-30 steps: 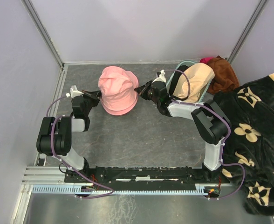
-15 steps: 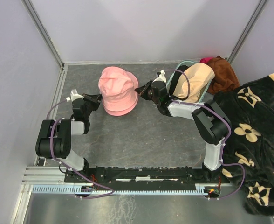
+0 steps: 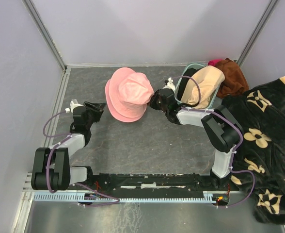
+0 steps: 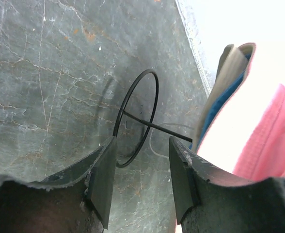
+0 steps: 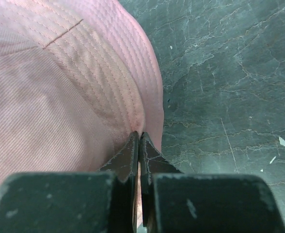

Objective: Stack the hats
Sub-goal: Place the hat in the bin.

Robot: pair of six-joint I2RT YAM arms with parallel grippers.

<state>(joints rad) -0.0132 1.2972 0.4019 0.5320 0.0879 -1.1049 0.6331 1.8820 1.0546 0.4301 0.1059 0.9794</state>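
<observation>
Pink hat point(image 3: 129, 94) now atilt, crown R.

first hat point(image 3: 129, 93) sits mid table point(image 3: 147, 141), left gripper point(image 3: 99, 106) off its left, right gripper point(image 3: 152, 99) at its right brim; second hat point(image 3: 206, 85) in the basket point(image 3: 183, 80) further right, blanket point(image 3: 263, 141) far right.

Left gripper point(image 4: 141, 148) open — empty; right gripper point(image 5: 138, 141) pinching pink hat point(image 5: 55, 82).

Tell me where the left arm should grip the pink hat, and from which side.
Grip the brim of the pink hat on its left edge, coming in low from the left, where the open left gripper sits. The brim is a thin flap the fingers can pinch; the crown is a broad soft dome. The right gripper pinches the opposite edge.
</observation>
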